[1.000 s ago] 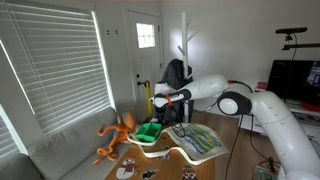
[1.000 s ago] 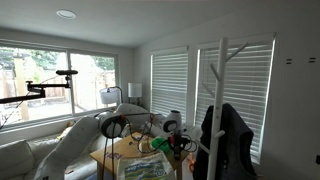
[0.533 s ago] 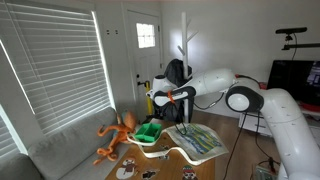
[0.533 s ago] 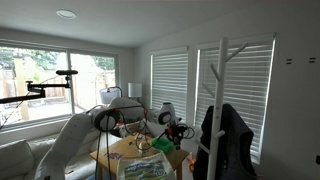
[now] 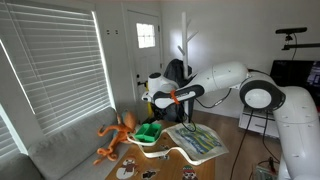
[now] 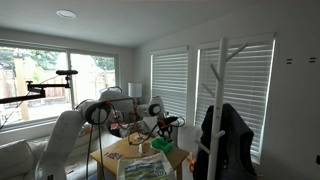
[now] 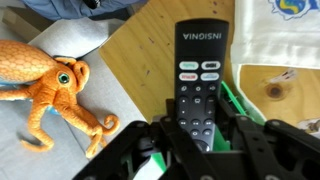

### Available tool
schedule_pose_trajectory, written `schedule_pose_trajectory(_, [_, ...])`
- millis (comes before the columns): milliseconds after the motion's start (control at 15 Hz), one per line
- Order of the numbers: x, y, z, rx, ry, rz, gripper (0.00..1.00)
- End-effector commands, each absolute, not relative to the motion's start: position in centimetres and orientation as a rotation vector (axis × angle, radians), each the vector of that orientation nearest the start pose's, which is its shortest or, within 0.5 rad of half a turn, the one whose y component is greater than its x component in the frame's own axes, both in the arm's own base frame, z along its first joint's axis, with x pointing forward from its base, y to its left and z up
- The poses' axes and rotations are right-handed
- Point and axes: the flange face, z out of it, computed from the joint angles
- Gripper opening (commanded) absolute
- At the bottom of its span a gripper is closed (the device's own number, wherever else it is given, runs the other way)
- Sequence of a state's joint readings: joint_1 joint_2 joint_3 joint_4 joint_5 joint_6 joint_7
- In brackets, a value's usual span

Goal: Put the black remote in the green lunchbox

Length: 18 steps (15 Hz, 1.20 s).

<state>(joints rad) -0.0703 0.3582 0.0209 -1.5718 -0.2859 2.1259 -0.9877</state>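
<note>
My gripper (image 7: 198, 135) is shut on the black remote (image 7: 201, 75), which sticks out past the fingers with its buttons up. The green lunchbox (image 7: 234, 104) lies right under the gripper, mostly hidden; only green edges show beside the fingers. In both exterior views the gripper (image 5: 159, 101) (image 6: 160, 123) hangs above the lunchbox (image 5: 148, 131) (image 6: 160, 144) on the wooden table.
An orange long-legged plush octopus (image 7: 48, 80) (image 5: 117, 135) lies on the grey couch beside the table. A patterned tote bag (image 5: 198, 140) (image 6: 143, 168) lies on the table past the lunchbox. A white coat stand (image 6: 222, 100) is close by. Small dark items (image 5: 128, 167) sit at the table's near end.
The arm has risen with the remote, and now hangs over the lunchbox. The grip has not changed.
</note>
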Motion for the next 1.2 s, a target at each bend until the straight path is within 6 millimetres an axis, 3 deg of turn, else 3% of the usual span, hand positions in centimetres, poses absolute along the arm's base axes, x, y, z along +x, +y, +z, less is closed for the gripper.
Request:
schedule_pose_trajectory(0, [65.8, -4.4, 47.5, -2.818, -2.02, 0.063, 0.17])
schedule_pose_trajectory(333, [67.6, -5.6, 47.3, -2.499, -2.351, 0.024, 0.17])
schedule_pose_trajectory(467, [68.5, -6.0, 46.3, -2.364, -2.376, -0.054, 0.17])
schedule_pose_trajectory(533, [67.3, -5.5, 46.7, -2.482, -2.326, 0.019, 0.42])
schedule_pose_trajectory(600, [67.6, -5.7, 46.3, -2.434, -2.341, -0.003, 0.42])
schedule_pose_trajectory(667, [67.9, -5.9, 46.0, -2.411, -2.35, -0.012, 0.17])
schedule_pose_trajectory(1133, [68.6, -4.0, 43.8, -2.396, -2.379, 0.064, 0.17])
